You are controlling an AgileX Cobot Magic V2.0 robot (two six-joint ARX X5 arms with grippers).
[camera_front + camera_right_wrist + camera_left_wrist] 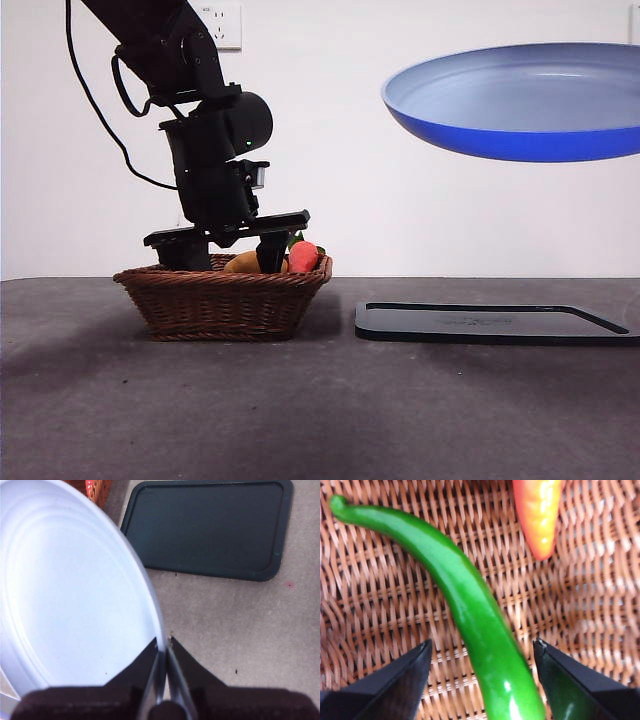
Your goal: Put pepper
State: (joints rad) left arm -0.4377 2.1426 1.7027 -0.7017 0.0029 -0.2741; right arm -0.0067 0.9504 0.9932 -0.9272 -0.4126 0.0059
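Note:
The pepper [470, 610], glossy green, long and curved with a thin stem end, lies on the floor of the wicker basket [600, 605]. My left gripper [482, 645] is open, with one jaw on each side of the pepper's thick part. In the front view this gripper [228, 255] reaches down into the basket [220, 300], whose wall hides the pepper. My right gripper [163, 642] is shut on the rim of the blue plate [70, 590]. It holds the plate [520, 100] high in the air at the right, above the tray.
A red-orange item [537, 515] lies in the basket beyond the pepper and pokes above the rim [303, 257], next to a yellow-orange fruit [243, 263]. A flat black tray [490, 322] lies on the table right of the basket and also shows in the right wrist view [205, 527].

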